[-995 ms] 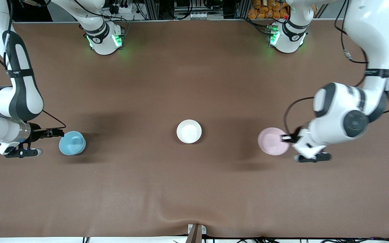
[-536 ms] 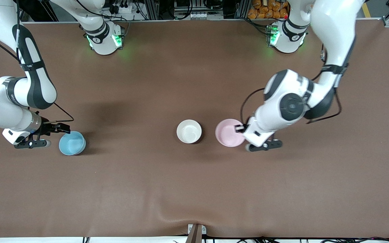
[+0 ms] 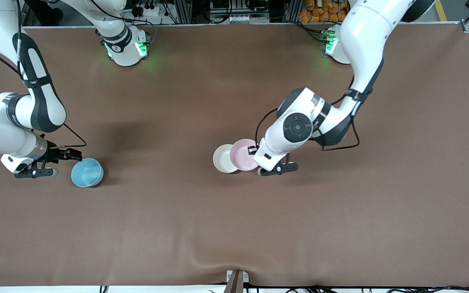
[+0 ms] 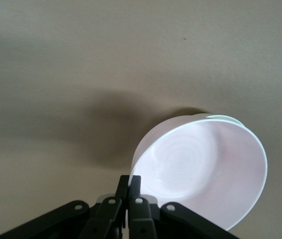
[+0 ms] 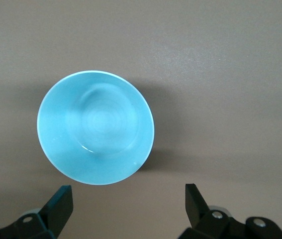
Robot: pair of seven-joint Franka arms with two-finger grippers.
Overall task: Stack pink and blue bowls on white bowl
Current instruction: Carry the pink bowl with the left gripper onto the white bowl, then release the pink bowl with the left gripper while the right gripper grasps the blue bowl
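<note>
Blue bowl (image 3: 87, 172): upright on the brown worktop (image 3: 234, 228), toward the right arm's end, nearest of the three bowls to the front camera. Nothing inside it.
Right gripper (image 3: 51, 162): just beside the blue bowl, on the side toward the right arm's end of the worktop. Jaws spread wide and holding nothing. In the right wrist view the blue bowl (image 5: 96, 134) lies ahead of the two fingertips (image 5: 60, 204), not between them, with bare worktop showing in the gap.
White bowl (image 3: 223, 158): upright near the middle of the worktop; part of its rim is covered by the pink bowl.
Pink bowl (image 3: 243, 154): held in the air, overlapping the white bowl on the side toward the left arm's end, not centred over it. In the left wrist view a thin edge of white bowl (image 4: 220, 117) shows past the pink bowl's (image 4: 200, 169) rim.
Left gripper (image 3: 259, 158): over the worktop beside the white bowl. Jaws pinched closed on the pink bowl's rim, one finger (image 4: 136, 191) inside the rim and one outside.
</note>
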